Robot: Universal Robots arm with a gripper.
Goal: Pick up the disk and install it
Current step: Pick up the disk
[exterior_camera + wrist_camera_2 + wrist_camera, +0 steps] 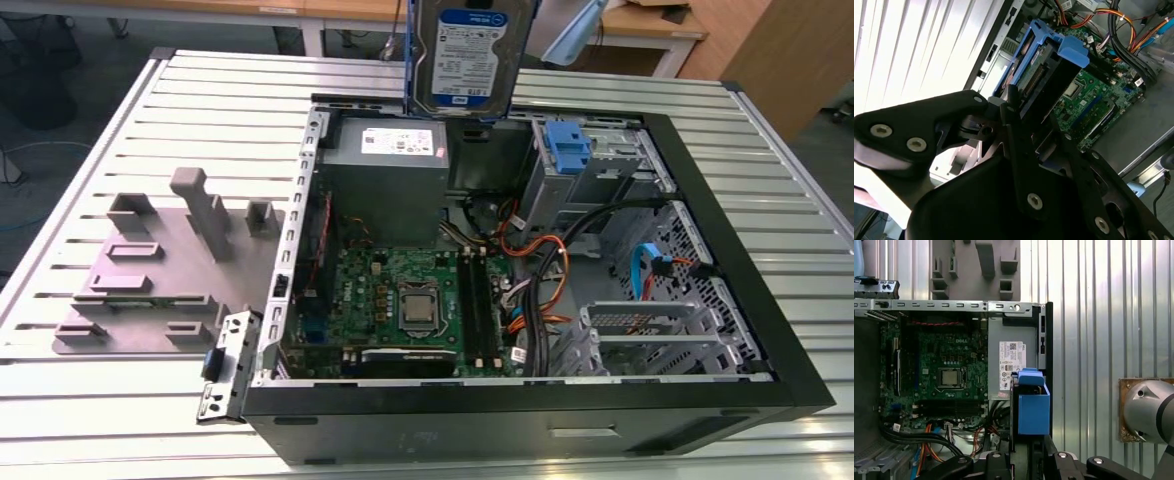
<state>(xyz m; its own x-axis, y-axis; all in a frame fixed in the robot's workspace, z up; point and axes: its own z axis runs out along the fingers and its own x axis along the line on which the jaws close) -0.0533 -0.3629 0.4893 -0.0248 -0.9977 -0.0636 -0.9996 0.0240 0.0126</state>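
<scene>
Your pincer (1009, 107) is closed on the disk (467, 55), held upright above the open computer case (787, 330) on the table (134, 400) — the exterior view shows its blue-and-white label, both wrist views its blue rails. Inside the case: power supply (387, 170), motherboard (400, 290), cables (541, 255).

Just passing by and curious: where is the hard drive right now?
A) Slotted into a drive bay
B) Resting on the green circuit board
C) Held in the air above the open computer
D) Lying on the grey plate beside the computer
C: in the exterior view the disk hangs above the open computer case, and the first wrist view shows the gripper clamped on it.
</scene>
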